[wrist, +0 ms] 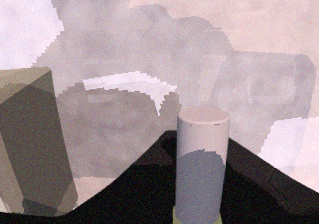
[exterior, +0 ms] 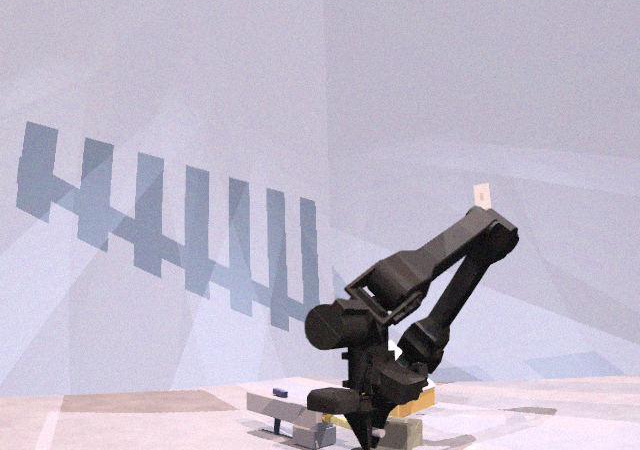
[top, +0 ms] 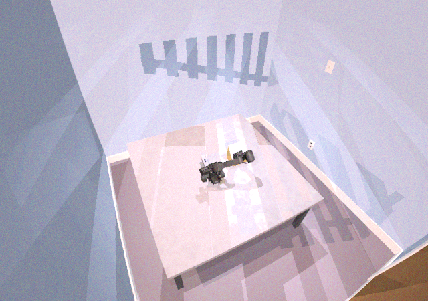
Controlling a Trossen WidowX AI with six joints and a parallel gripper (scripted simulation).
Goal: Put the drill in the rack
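Ext. view, left to right: grey rack (exterior: 281, 411) w/ small dark blue key (exterior: 280, 392) on top, then tool (exterior: 368, 435) pointing straight down, tips near the counter (exterior: 129, 424). Arm folded: forearm slopes up-right to elbow (exterior: 493, 228), upper arm drops back toward base. Tool nearly closed, clamped on drill (wrist: 201, 167), a pale cylinder w/ yellowish lower part, centred between jaws in wrist view; olive block (wrist: 30, 138) at left.
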